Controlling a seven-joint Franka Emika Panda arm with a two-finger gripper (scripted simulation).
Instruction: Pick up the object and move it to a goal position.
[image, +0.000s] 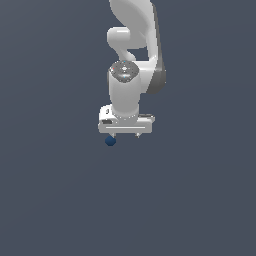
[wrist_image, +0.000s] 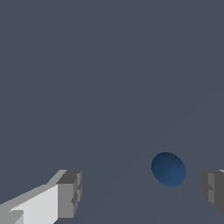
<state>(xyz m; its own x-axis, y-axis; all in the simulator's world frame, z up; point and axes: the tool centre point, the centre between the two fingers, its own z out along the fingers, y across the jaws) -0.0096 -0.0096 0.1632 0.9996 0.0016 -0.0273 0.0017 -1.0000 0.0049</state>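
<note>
One blue ball (image: 110, 141) on plain grey floor (image: 50, 200)

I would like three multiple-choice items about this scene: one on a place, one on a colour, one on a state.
1. In the wrist view, the ball lies
A. between the fingers, nearer one
B. outside both fingers
C. on top of a finger

2. The ball's colour is
A. red
B. dark blue
C. white

3. The end effector is
A. shut on the ball
B. open
C. out of view

Answers: 1 A, a finger shows on each side; 2 B, plainly dark blue; 3 B, a wide gap, ball untouched.
</note>
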